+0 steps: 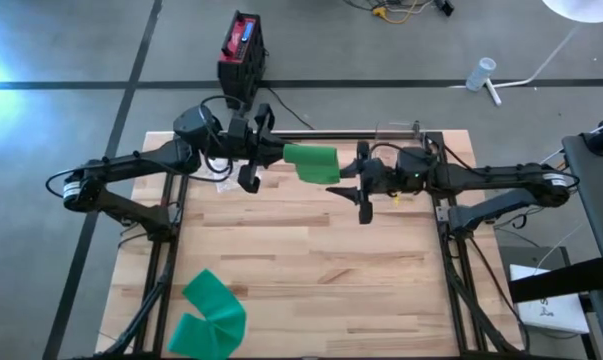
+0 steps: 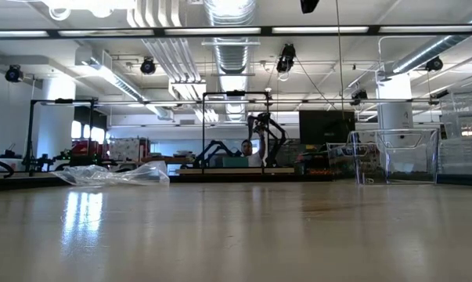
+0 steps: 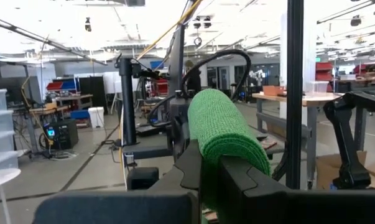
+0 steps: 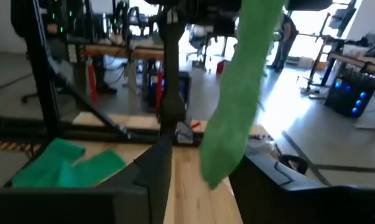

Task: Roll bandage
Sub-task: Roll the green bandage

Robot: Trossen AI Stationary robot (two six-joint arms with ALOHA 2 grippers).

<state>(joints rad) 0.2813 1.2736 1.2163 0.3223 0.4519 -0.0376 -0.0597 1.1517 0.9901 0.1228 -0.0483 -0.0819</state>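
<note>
- Holding the green bandage (image 1: 312, 163) in the air between my two grippers, upper middle of the high view, above the far part of the wooden table (image 1: 311, 270).
- My left gripper (image 1: 265, 152) is clamped tight on one end; the wrist view shows cloth rolled up between my dark fingers (image 3: 237, 180).
- My right gripper (image 1: 353, 188) sits at the other end, jaws partly apart; the strip hangs between them, but I cannot tell if they pinch it.
- Risk, I judge: a loose right hold lets the end slip and the roll unwind.
- Pulling apart too hard could drag cloth from my left.
- A second green bandage piece (image 1: 209, 312) lies lower left, well apart.
</note>
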